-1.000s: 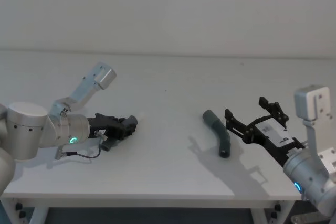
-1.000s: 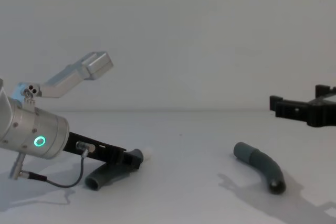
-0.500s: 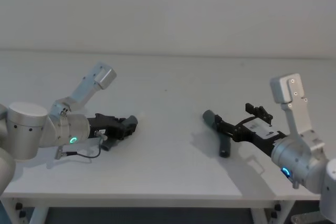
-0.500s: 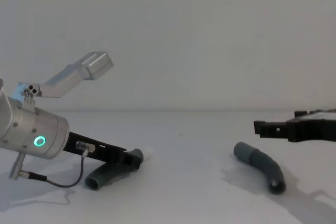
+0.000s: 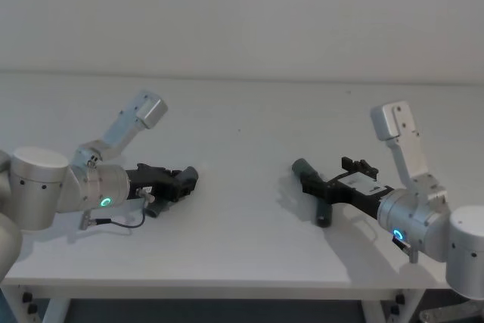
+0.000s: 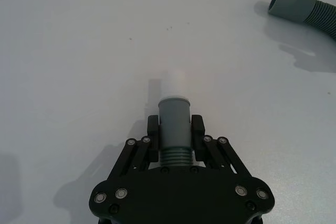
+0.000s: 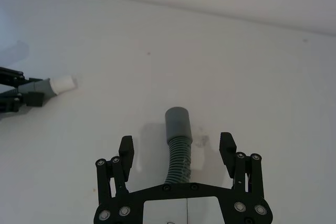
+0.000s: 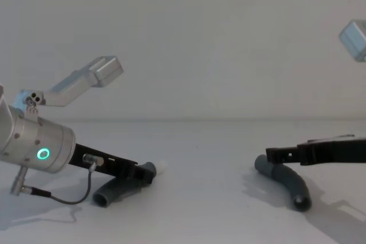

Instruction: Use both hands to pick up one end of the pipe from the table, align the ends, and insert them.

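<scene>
Two dark grey ribbed pipe pieces lie on the white table [image 5: 242, 240]. My left gripper [image 5: 178, 182] [image 6: 175, 139] [image 8: 143, 174] is shut on the left piece [image 8: 111, 192], on its smooth cuff [image 6: 174, 115] with the whitish tip [image 6: 173, 83]. The piece rests low on the table. My right gripper [image 5: 321, 179] [image 7: 177, 149] [image 8: 274, 155] is open and hangs low over the right piece [image 5: 324, 206] [image 8: 289, 182], one finger on each side of the ribbed part. The plain wide cuff [image 7: 178, 123] lies just beyond the fingertips.
A white wall rises behind the table. Bare table lies between the two pieces. A loose cable [image 8: 63, 198] loops under my left wrist. The table's front edge [image 5: 227, 284] runs close below both arms.
My right gripper has come down and moved left until it straddles the right pipe piece. The left arm and its piece have not moved.
</scene>
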